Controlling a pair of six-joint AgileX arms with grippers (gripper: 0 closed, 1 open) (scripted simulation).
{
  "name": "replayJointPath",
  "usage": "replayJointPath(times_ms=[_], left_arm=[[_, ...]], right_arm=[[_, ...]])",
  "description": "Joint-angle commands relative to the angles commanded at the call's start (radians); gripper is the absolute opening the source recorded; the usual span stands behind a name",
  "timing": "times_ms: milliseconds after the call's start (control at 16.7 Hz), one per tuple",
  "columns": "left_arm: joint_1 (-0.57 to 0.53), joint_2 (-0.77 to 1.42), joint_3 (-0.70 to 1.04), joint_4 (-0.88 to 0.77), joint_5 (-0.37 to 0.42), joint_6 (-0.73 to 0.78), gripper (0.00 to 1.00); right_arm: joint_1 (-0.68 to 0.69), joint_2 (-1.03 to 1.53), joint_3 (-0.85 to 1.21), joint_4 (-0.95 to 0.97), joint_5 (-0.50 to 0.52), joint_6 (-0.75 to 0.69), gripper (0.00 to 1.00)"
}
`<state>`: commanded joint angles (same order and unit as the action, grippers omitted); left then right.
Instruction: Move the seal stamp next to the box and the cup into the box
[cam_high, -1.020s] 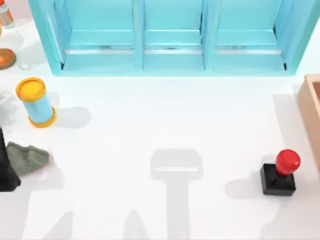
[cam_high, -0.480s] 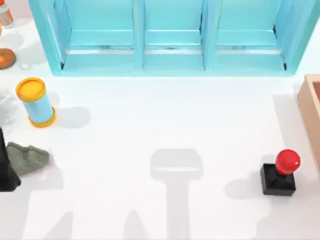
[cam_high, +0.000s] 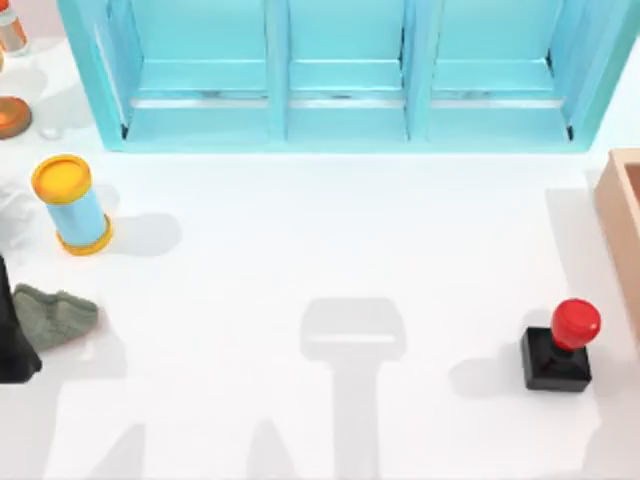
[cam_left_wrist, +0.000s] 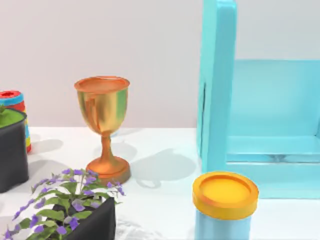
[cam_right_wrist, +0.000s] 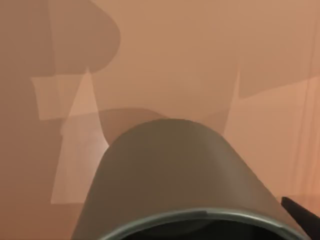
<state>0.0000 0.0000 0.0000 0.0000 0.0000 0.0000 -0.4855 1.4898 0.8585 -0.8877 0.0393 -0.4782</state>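
We find the stamp (cam_high: 558, 350) on the worktop (cam_high: 300, 250) at the right, just beside the box (cam_high: 620, 225) at the right edge. The cabinet (cam_high: 340, 70) stands along the back. At the left stands a cylinder (cam_high: 72, 204), with a cloth (cam_high: 52, 316) in front of it. Our right wrist view has the cup (cam_right_wrist: 180, 180) over the box floor (cam_right_wrist: 200, 50). A goblet (cam_left_wrist: 103, 125) stands beside the cabinet, behind a plant (cam_left_wrist: 70, 205).

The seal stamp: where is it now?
The seal stamp stands upright at the top view's right side, just left of the box, apart from it.
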Motion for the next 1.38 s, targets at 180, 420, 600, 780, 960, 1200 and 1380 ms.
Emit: replayJointPath(times_ms=[180, 420, 600, 780, 960, 1200, 1380], left_arm=[[0.000, 0.000, 0.000, 0.000, 0.000, 0.000, 1.00], [0.000, 0.000, 0.000, 0.000, 0.000, 0.000, 1.00], [0.000, 0.000, 0.000, 0.000, 0.000, 0.000, 1.00], [0.000, 0.000, 0.000, 0.000, 0.000, 0.000, 1.00], [0.000, 0.000, 0.000, 0.000, 0.000, 0.000, 1.00], [0.000, 0.000, 0.000, 0.000, 0.000, 0.000, 1.00], [0.000, 0.000, 0.000, 0.000, 0.000, 0.000, 1.00]], right_arm=[[0.000, 0.000, -0.001, 0.000, 0.001, 0.000, 0.00], [0.000, 0.000, -0.001, 0.000, 0.001, 0.000, 0.23], [0.000, 0.000, -0.001, 0.000, 0.001, 0.000, 0.45], [0.000, 0.000, -0.001, 0.000, 0.001, 0.000, 0.68], [0.000, 0.000, -0.001, 0.000, 0.001, 0.000, 0.90], [0.000, 0.000, -0.001, 0.000, 0.001, 0.000, 1.00], [0.000, 0.000, -0.001, 0.000, 0.001, 0.000, 1.00]])
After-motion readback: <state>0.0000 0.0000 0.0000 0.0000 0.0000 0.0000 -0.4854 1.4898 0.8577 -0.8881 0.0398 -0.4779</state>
